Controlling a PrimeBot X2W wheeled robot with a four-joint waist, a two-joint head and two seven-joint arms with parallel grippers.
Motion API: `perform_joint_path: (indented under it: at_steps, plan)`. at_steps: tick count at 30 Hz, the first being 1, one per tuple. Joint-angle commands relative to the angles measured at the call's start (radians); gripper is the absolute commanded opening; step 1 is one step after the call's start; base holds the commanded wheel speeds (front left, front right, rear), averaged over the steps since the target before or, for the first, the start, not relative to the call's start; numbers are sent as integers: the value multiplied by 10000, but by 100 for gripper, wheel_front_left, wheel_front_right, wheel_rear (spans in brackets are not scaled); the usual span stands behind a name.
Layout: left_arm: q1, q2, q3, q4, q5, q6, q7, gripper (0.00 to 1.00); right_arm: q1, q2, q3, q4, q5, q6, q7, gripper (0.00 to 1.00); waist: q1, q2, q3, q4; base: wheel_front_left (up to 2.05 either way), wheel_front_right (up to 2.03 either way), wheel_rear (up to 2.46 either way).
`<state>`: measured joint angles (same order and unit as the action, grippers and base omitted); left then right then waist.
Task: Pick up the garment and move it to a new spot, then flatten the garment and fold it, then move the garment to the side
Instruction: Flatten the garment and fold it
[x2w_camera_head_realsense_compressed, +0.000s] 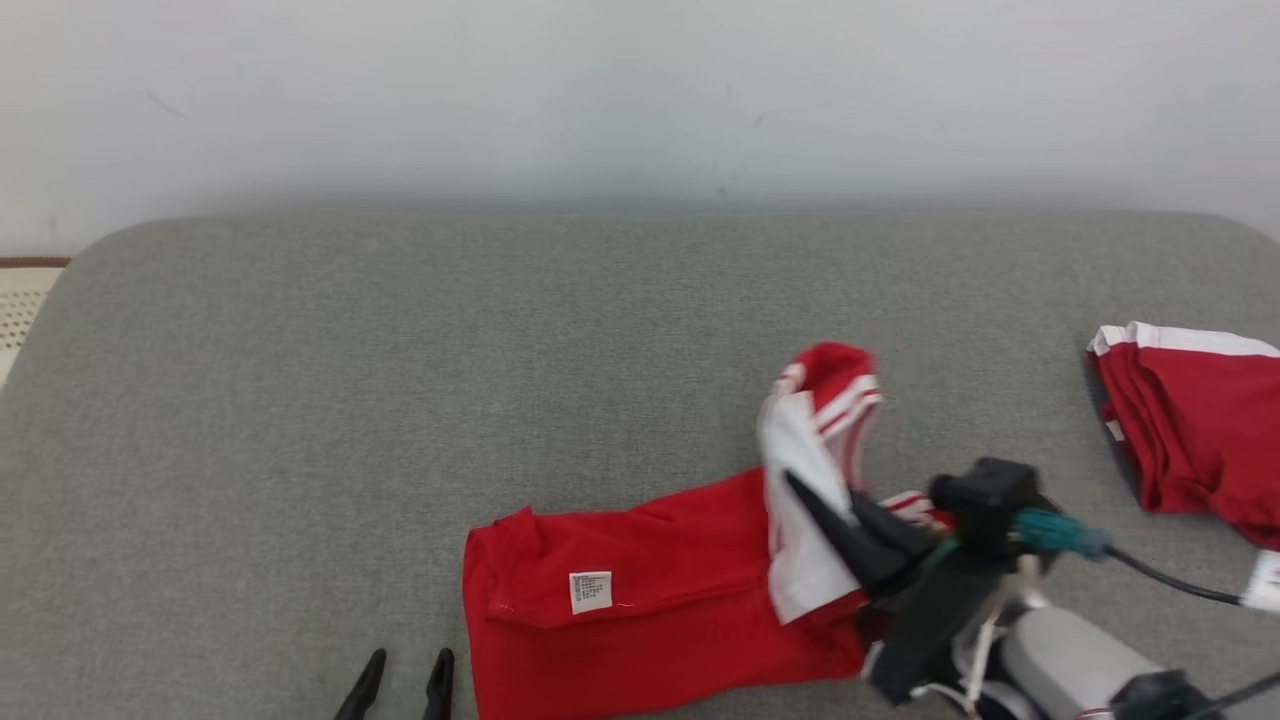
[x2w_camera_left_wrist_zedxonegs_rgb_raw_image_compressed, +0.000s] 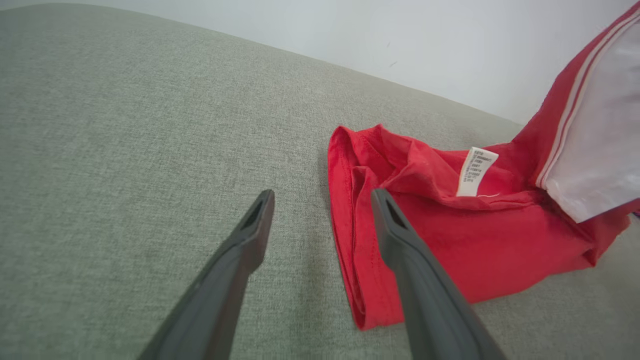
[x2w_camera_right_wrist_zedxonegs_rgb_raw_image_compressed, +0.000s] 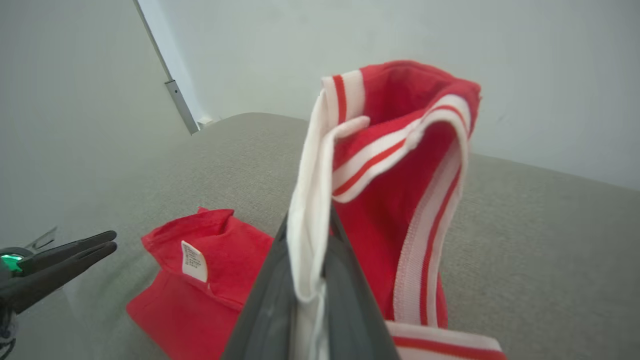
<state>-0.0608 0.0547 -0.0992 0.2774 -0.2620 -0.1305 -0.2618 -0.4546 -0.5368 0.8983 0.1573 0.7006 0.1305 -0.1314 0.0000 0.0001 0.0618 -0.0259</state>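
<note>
With our right gripper (x2w_camera_head_realsense_compressed: 812, 492) clenched on the raised striped end of the red garment (x2w_camera_head_realsense_compressed: 640, 600), which lies low-centre in the head view, and our left gripper (x2w_camera_head_realsense_compressed: 408, 660) spread empty beside its hem, we judge the fold under way, so next we should carry that end evenly toward the frame's left.

Grey fabric-covered surface (x2w_camera_head_realsense_compressed: 300, 400) with rounded corners, red garment (x2w_camera_head_realsense_compressed: 650, 600) lying near its front edge, one end raised, second red-and-white garment (x2w_camera_head_realsense_compressed: 1190, 430) folded at its right side

Grey fabric surface (x2w_camera_head_realsense_compressed: 300, 400), white wall (x2w_camera_head_realsense_compressed: 640, 100), red clothes pile rt (x2w_camera_head_realsense_compressed: 1190, 440)
</note>
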Motion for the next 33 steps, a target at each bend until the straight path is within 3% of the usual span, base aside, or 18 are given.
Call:
perform_joint_path:
  at_steps: [1,6,16,18,19,20,26,33]
  plan:
    - [179,-6,-60,54,-62,4,-39,100,-195,156,224,-141,143,-1,103,0,0,-1,-27,168,0,0,0]
    - [169,-21,-451,178,-239,4,-39,100,-986,737,1661,15,217,-1,552,0,0,-1,12,992,0,0,0]
    - [382,-35,-800,254,-511,4,-38,100,-1837,1587,2981,2072,595,-1,260,0,0,-1,177,2438,0,0,0]
    - [429,-34,-819,270,-564,4,-38,100,-1946,1767,3179,2463,740,-1,131,44,0,-1,191,2581,0,0,0]
    - [441,-33,-817,273,-595,4,-39,100,-1998,1857,3257,2626,792,-1,46,87,0,-1,194,2617,0,0,0]
    - [442,-36,-815,266,-611,4,-39,100,-2046,1953,3305,2749,921,-1,-63,100,0,-1,199,2640,0,0,0]
    - [374,-38,-550,148,-658,4,-39,100,-2502,2043,3177,2794,1437,-1,-938,100,0,-1,213,2487,0,0,0]
    - [297,-36,-248,-64,-507,4,-39,100,-2295,1145,1335,2597,1561,-1,-1330,100,0,-1,211,1871,0,0,0]
